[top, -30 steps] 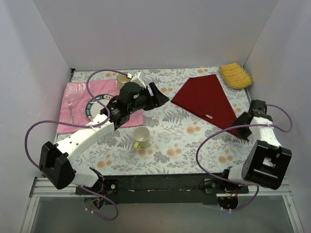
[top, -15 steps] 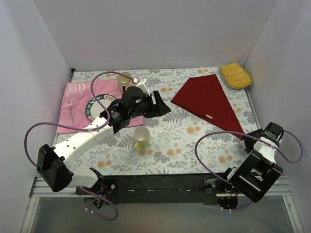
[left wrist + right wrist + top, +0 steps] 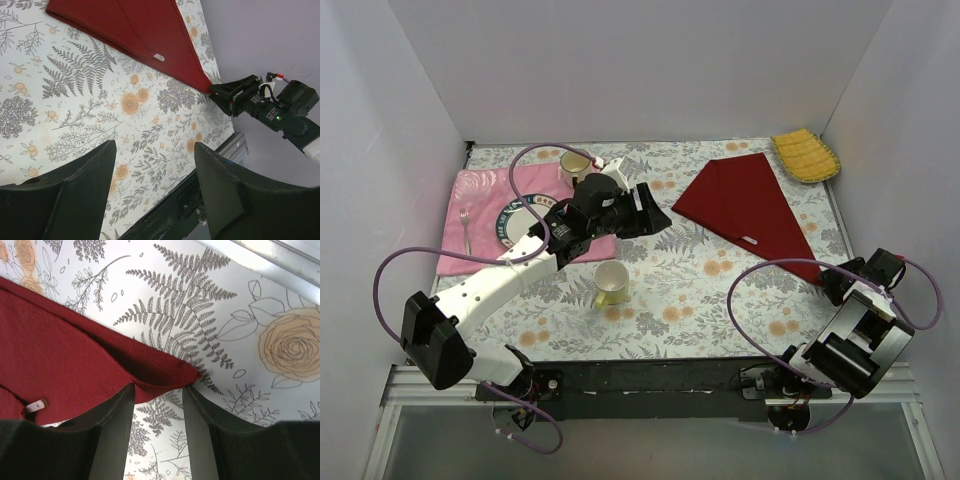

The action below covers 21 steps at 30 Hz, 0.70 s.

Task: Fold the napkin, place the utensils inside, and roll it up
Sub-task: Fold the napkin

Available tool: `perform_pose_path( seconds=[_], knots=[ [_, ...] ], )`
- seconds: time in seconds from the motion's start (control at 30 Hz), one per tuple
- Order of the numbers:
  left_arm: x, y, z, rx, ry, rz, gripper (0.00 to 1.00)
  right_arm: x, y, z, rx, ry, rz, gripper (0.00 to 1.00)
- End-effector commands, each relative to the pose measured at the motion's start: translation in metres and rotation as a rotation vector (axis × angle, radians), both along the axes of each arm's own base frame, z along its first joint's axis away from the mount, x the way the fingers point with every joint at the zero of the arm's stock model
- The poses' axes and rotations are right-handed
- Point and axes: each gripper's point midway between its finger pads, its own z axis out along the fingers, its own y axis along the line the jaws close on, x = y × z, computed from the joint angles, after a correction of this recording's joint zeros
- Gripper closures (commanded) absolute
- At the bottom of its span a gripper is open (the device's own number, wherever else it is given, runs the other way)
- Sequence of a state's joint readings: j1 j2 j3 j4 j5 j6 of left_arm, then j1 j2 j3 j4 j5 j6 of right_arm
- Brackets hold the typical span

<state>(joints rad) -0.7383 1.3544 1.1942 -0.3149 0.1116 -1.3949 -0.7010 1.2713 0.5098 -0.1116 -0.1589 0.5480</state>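
The napkin (image 3: 745,205) lies flat on the tabletop (image 3: 710,310), folded to a long triangle, in the far right quarter. Its broad end is near the far edge and its narrow tip reaches the right edge.

Right gripper (image 3: 159,390): low at the right edge, directly at that tip. Jaws stand apart, with bare tabletop showing between them. The red corner lies across the fingertips, touching or just beyond them, and is not clamped.

Left gripper (image 3: 155,147): above the middle of the tabletop, well apart from the napkin. Jaws are wide apart, with nothing between them.

The fork (image 3: 467,228) lies on the pink cloth (image 3: 470,190) at the left edge, beside the plate (image 3: 510,228). A cup (image 3: 611,283) stands near the middle. The yellow cloth (image 3: 805,155) sits in the far right corner.

Against the earlier frames, the napkin has kept its shape and place. One second ago the right gripper covered the tip. Half a second ago it had drawn back toward the near right corner. It now sits at the tip again. The left gripper has shifted only slightly.
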Motion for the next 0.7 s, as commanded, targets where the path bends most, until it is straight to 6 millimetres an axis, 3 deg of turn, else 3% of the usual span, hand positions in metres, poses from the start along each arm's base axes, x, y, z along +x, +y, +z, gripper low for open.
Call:
perform_pose_path(
  seconds=[0.0, 0.3, 0.37, 0.43, 0.53, 0.67],
  knots=[
    [0.007, 0.001, 0.015, -0.011, -0.019, 0.021, 0.37, 0.004, -0.007, -0.006, -0.003, 0.002, -0.014, 0.49],
    [0.01, -0.001, 0.008, -0.02, 0.007, 0.024, 0.37, 0.001, -0.001, -0.007, -0.005, -0.008, 0.011, 0.68],
    [0.009, -0.002, 0.005, -0.024, 0.014, 0.018, 0.37, 0.002, 0.0, -0.004, -0.021, -0.023, 0.03, 0.77],
    [0.009, -0.002, 0.004, -0.029, 0.019, 0.019, 0.37, 0.004, 0.0, 0.004, -0.047, -0.042, 0.045, 0.89],
    [0.009, 0.0, 0.003, -0.035, 0.019, 0.027, 0.37, 0.016, 0.002, 0.023, -0.123, -0.072, 0.092, 0.99],
    [0.012, 0.007, -0.001, -0.041, 0.03, 0.049, 0.37, 0.049, 0.023, 0.055, -0.231, -0.114, 0.199, 0.99]
  ],
)
